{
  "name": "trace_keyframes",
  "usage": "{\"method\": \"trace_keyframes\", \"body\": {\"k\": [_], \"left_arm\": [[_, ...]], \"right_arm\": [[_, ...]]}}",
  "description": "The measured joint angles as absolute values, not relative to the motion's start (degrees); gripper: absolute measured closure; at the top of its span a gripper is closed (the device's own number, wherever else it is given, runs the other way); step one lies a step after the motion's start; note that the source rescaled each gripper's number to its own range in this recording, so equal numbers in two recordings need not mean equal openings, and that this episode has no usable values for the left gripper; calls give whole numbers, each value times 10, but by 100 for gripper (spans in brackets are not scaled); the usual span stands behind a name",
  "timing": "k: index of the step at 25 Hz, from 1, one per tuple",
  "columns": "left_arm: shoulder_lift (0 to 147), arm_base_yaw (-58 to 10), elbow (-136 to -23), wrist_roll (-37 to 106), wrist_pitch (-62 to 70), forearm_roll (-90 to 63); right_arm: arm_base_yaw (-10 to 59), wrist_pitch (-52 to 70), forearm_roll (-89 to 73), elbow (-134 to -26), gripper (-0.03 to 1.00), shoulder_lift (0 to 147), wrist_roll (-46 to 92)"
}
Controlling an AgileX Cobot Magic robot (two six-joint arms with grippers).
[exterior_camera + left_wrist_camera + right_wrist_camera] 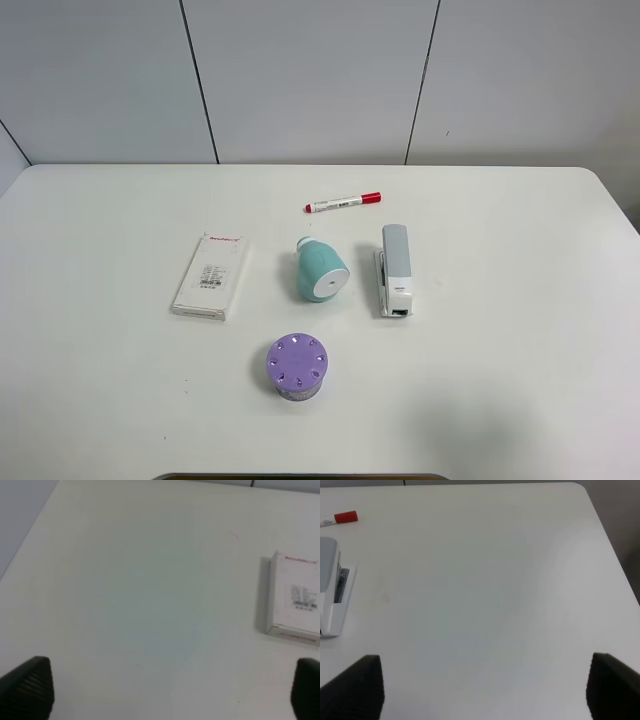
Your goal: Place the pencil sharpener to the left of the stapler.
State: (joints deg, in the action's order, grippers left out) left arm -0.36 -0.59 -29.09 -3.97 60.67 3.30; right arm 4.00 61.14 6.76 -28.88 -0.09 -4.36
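Note:
The teal pencil sharpener (320, 270) lies on its side in the middle of the white table, its white round face toward the front. The grey and white stapler (395, 270) lies just to its right, a small gap between them; part of the stapler (332, 592) also shows in the right wrist view. Neither arm appears in the exterior view. My left gripper (170, 690) is open over bare table, its dark fingertips (30, 687) wide apart. My right gripper (480, 685) is open too, with nothing between its fingertips (355, 685).
A red-capped white marker (343, 202) lies behind the sharpener. A white flat box (211, 275) rests to the left, and a purple cylinder with holes (298, 366) stands in front. The table's right edge (615, 555) runs close to the right gripper.

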Motion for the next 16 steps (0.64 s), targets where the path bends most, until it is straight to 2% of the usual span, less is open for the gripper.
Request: {"method": "trace_keyframes", "body": {"k": [16], "left_arm": [[-4,-6,-291,-40,607,33]], "right_arm": [[40,611,68,-289,28,-1,-44]]}}
